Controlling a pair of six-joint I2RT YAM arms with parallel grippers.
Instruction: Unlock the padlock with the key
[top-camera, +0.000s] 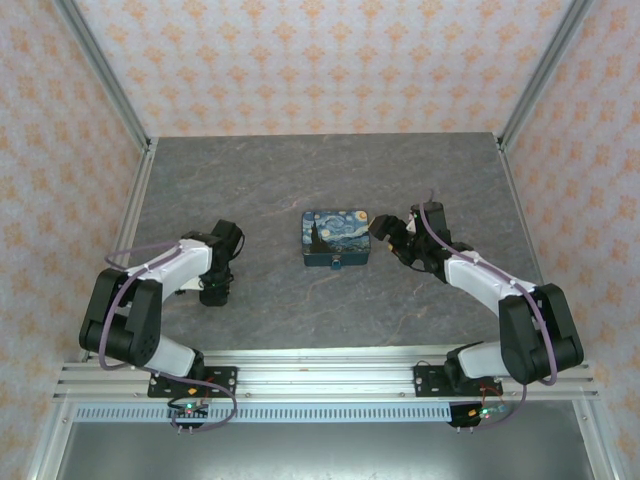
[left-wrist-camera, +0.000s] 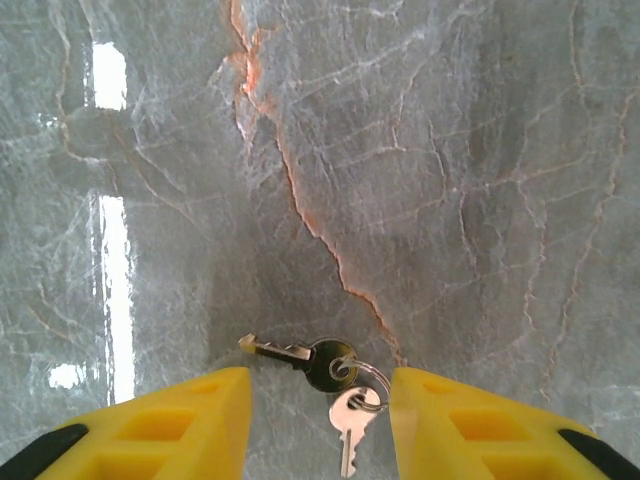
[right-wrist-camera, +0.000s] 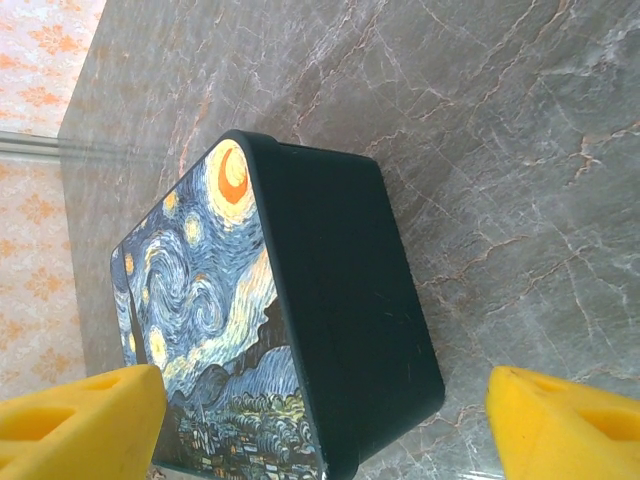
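Left wrist view: the left gripper (left-wrist-camera: 320, 405), half-open and empty, straddles the flat keys (left-wrist-camera: 330, 365) well left of the box (top-camera: 336, 238), so closing may skid them away; the right gripper (right-wrist-camera: 325, 415) gapes empty beside that box.

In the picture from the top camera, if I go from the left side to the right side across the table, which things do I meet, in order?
left gripper → box with the starry-night painting on its lid → right gripper
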